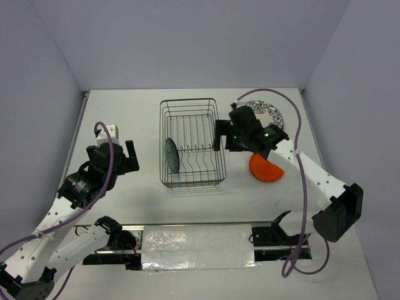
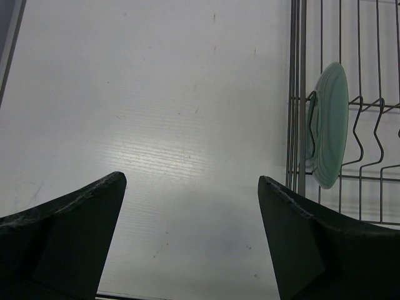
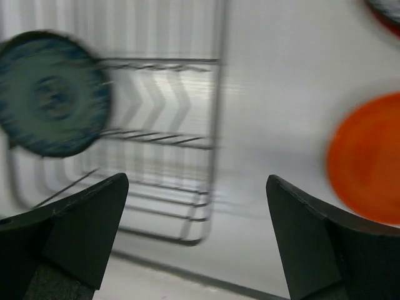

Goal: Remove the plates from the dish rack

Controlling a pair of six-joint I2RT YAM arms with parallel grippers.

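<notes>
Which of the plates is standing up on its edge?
The teal plate, upright in the dish rack; the orange plate and floral white plate lie flat on the table.

A rectangular dish rack (image 1: 187,100) of thin dark wire stood on a white tabletop (image 1: 125,112). Inside the rack, near its near-left corner, one round teal plate (image 1: 172,156) stood on edge. Right of the rack, a round red-orange plate (image 1: 265,170) lay flat, partly under the right arm (image 1: 306,175). Off the rack's far-right corner lay a round white plate (image 1: 271,114) with a dark floral pattern. The right gripper (image 1: 219,135) hung just beside the rack's right wall. The left gripper (image 1: 132,156) hovered left of the rack, apart from it.
</notes>
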